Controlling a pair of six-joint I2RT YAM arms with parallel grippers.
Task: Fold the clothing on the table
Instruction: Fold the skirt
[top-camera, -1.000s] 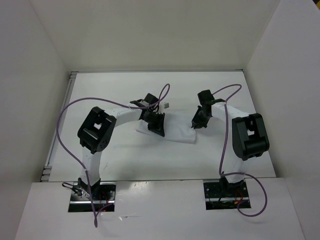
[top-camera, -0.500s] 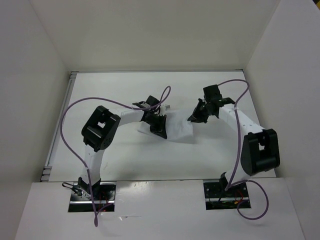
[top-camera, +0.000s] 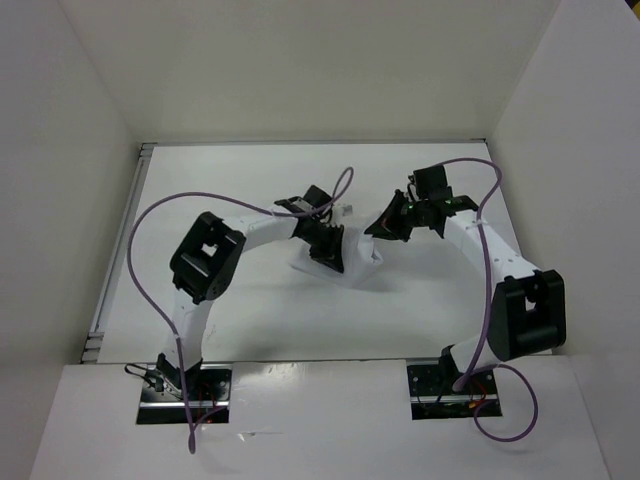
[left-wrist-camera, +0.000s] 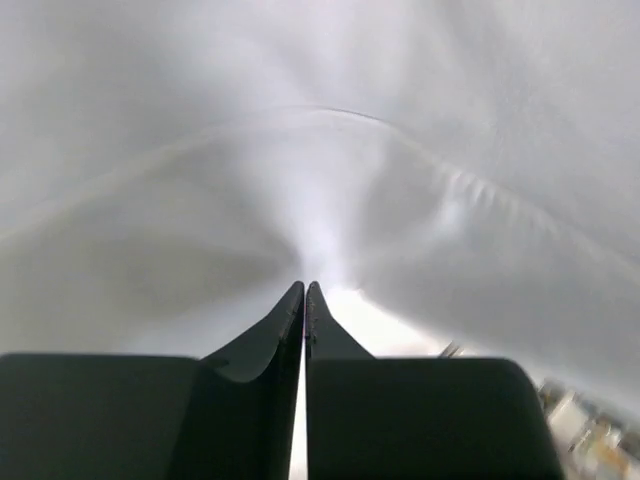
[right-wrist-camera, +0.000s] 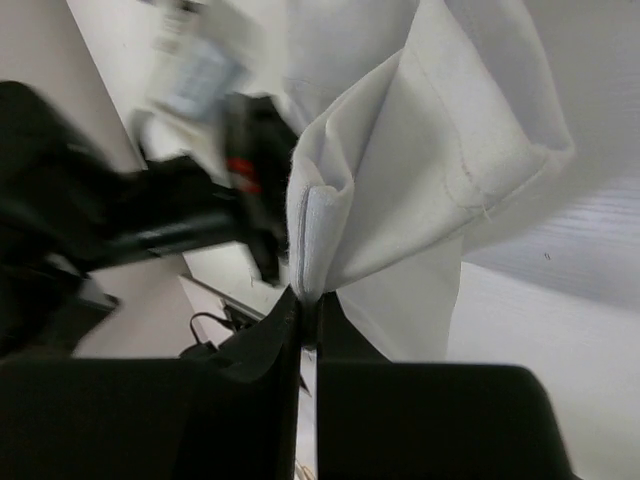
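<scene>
The clothing (top-camera: 358, 268) is a small white garment bunched in the middle of the table (top-camera: 220, 190), between the two grippers. My left gripper (top-camera: 332, 258) presses down on its left part. In the left wrist view the fingertips (left-wrist-camera: 304, 285) are shut, and folds of the clothing (left-wrist-camera: 300, 150) run together at them. My right gripper (top-camera: 383, 226) holds the right edge lifted above the table. In the right wrist view the right gripper (right-wrist-camera: 308, 295) is shut on a stitched hem of the clothing (right-wrist-camera: 420, 170), which hangs doubled over.
White walls close in the table at the back and both sides. A metal rail (top-camera: 118, 260) runs along its left edge. Purple cables (top-camera: 140, 270) loop over both arms. The left arm's dark wrist (right-wrist-camera: 150, 220) shows close behind the lifted cloth.
My right gripper has swung left and back with the garment's right edge, so the cloth now covers less width. The left gripper has shifted slightly to the right on the cloth.
</scene>
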